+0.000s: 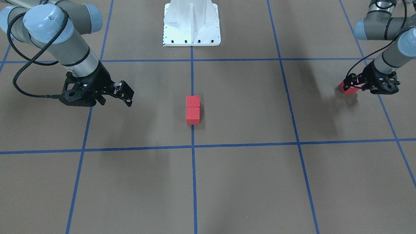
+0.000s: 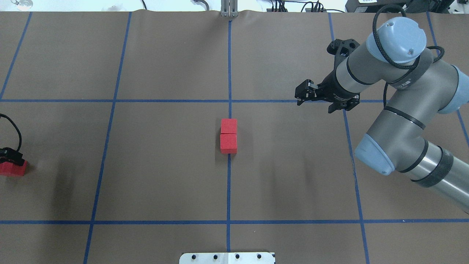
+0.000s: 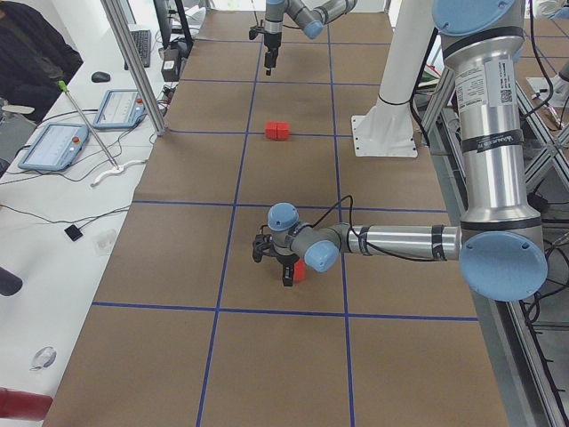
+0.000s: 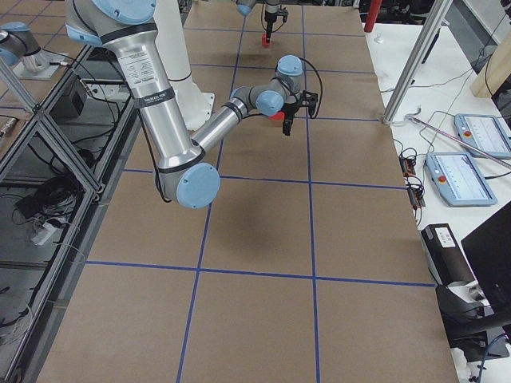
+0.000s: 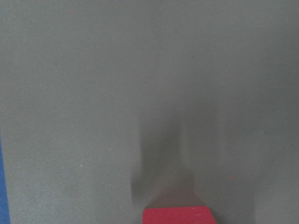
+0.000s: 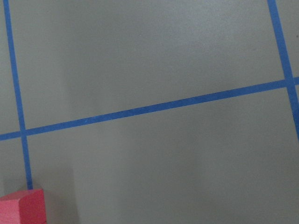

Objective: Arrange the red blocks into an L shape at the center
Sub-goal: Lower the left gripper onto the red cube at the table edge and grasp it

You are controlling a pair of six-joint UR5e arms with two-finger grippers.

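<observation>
my left gripper is closing around the third red block, fingers not yet pressed to its sides, out near the table's left end and well apart from the center. my left wrist camera shows only a strip of that block low in the frame, over plain brown surface with a soft shadow. i cannot tell whether the block touches the table

my right gripper holds nothing, fingers spread, hanging over the brown surface on my right and angled toward the middle, near a horizontal line of blue tape. my right wrist camera catches one red corner at its lower left, just beside a tape line

between my left gripper and the center lies bare brown surface crossed by one lengthwise tape line

the two red blocks sit at the center on the middle tape line, touching face to face in a straight row along it, between the two horizontal lines. they are matte red cubes with plain faces and crisp edges, and their tops look lighter than their sides

the white base plate stands at my edge of the table, in line with that row. tablets lie on a white bench along the far side
</observation>
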